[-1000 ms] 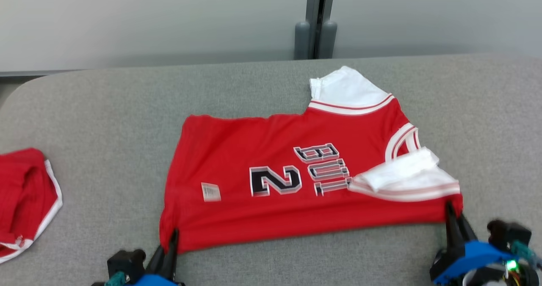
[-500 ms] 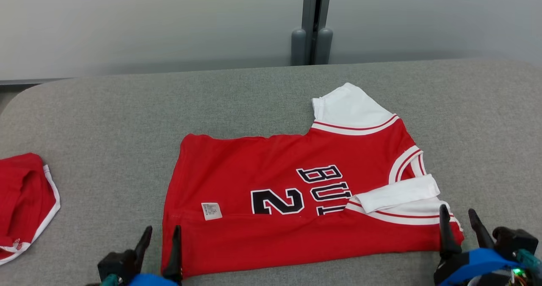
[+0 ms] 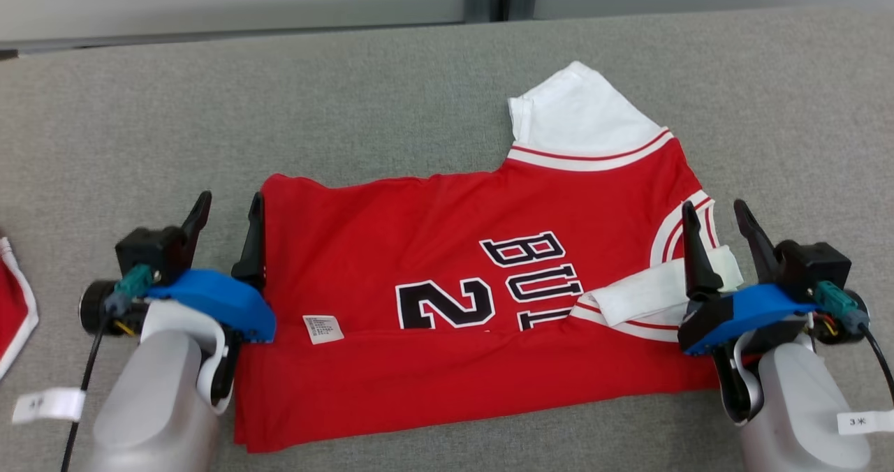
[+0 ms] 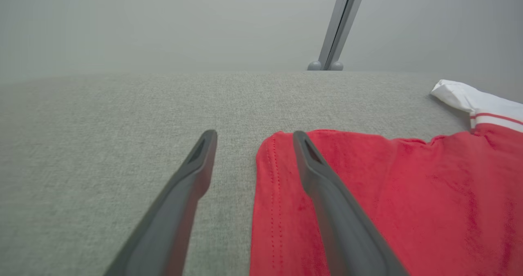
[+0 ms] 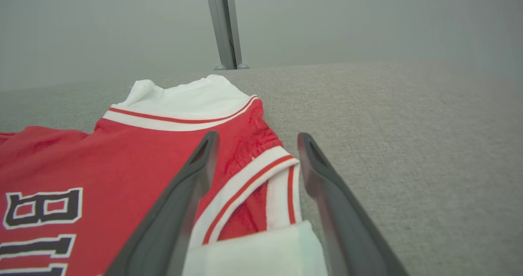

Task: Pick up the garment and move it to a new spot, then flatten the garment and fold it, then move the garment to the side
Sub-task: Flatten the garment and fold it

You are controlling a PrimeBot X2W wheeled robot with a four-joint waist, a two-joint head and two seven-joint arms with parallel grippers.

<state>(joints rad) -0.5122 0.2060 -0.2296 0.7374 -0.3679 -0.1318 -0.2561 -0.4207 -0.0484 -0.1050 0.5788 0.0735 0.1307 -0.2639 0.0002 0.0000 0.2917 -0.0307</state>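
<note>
Red basketball jersey (image 3: pixel 447 269) with black "2" and "BUL" lettering lies flat and sideways in the middle of the grey fabric-covered tabletop (image 3: pixel 349 109). Its hem is toward the robot's left and its neckline toward the robot's right. Its near long edge is folded up over the body, so the fold line cuts across the bottom of the lettering. A small white care label (image 3: pixel 323 328) sits right at that fold. The far white sleeve (image 3: pixel 573 109) juts out toward the back of the tabletop; the near white sleeve (image 3: pixel 649 297) is folded in over the chest.

The left tool (image 3: pixel 229 203) stands wide open at the hem end, holding nothing. One dark finger is over the edge of the red cloth, the other over bare tabletop. The right tool (image 3: pixel 714 210) is likewise spread wide and empty at the neckline end. In the right wrist view, the striped white-and-red collar trim shows between its fingers. A second red garment with white trim (image 3: pixel 14 304) lies at the robot's far left, well apart from the jersey.
</note>
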